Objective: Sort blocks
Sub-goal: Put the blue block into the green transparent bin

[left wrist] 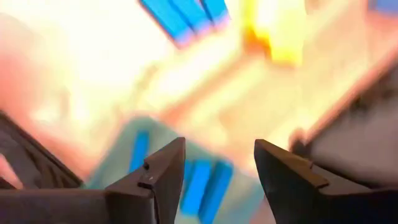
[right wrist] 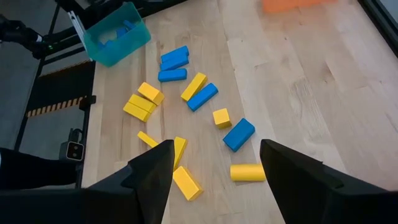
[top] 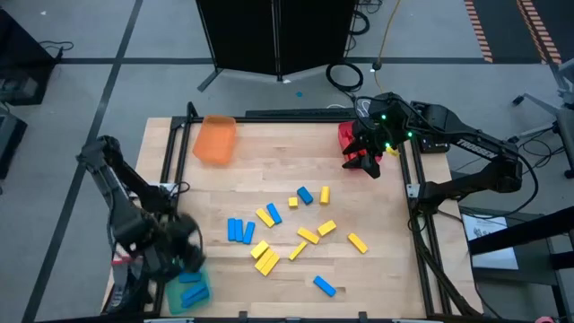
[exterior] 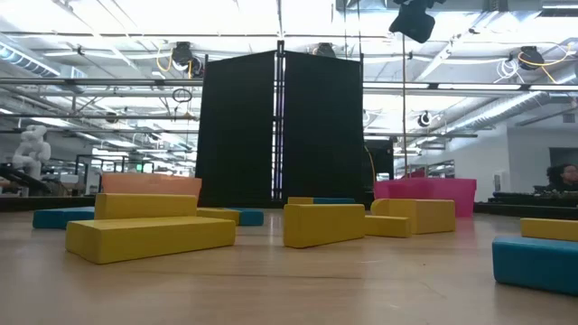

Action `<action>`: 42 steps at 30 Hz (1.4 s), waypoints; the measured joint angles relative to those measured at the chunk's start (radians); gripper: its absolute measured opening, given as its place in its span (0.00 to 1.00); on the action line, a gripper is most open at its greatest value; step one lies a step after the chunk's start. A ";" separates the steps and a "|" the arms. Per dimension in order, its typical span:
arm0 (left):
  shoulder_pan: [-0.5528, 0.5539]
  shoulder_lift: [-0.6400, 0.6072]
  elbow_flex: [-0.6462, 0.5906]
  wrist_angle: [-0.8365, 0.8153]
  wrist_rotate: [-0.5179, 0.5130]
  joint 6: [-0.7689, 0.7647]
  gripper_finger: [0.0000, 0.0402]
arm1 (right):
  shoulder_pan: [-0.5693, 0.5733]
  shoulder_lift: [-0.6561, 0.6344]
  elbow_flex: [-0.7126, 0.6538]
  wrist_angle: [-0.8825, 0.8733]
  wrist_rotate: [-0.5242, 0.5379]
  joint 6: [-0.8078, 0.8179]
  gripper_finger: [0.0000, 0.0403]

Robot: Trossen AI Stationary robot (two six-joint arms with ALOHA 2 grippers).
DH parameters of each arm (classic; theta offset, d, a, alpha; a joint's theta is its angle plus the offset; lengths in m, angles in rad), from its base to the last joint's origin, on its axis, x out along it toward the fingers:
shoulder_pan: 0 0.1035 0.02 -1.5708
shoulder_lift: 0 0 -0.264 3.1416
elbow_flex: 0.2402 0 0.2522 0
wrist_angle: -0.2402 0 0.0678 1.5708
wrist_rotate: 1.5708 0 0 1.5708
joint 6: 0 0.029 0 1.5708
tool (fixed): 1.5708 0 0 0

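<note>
Table (top: 377,179) mid-sort. Green tray (top: 186,292), near-left corner, holds several blue blocks (top: 190,295); red tray (top: 348,136) far right; orange tray (top: 215,140) far left. Yellow and blue blocks (top: 266,260) remain scattered centrally, unobstructed. Left gripper (left wrist: 217,168) spread, empty, above the green tray; right gripper (right wrist: 214,165) spread, empty, over the red tray.

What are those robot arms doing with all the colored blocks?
They are sorting blocks by color. The left end effector hangs open and empty over the teal tray at the table's near left corner, which has blue blocks in it. The right end effector, also open and empty, is at the red tray in the far right corner. Yellow blocks and more blue ones are scattered mid-table, and an orange tray sits at the far left.
</note>
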 joint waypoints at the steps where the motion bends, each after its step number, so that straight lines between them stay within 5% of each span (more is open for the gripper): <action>1: 0.025 -0.017 0.005 -0.035 -0.037 -0.046 0.50 | 0.000 0.000 0.000 0.000 0.000 0.000 0.58; 6: 0.170 -0.064 0.007 -0.106 -0.167 -0.163 0.50 | 0.000 0.000 0.000 0.000 0.000 0.000 0.58; 11: 0.326 -0.035 0.007 -0.086 -0.168 -0.016 0.50 | 0.000 0.000 0.000 0.000 0.000 0.000 0.58; 21: 0.680 0.016 0.007 0.281 -0.177 0.649 0.50 | 0.000 0.000 0.000 -0.001 0.000 0.000 0.58; 28: 0.897 0.023 0.007 0.574 -0.055 1.157 0.50 | 0.000 0.000 0.000 -0.001 0.000 0.038 0.58; 42: 1.113 0.156 0.007 0.735 0.253 1.729 0.50 | 0.000 0.000 0.000 -0.001 -0.001 0.089 0.58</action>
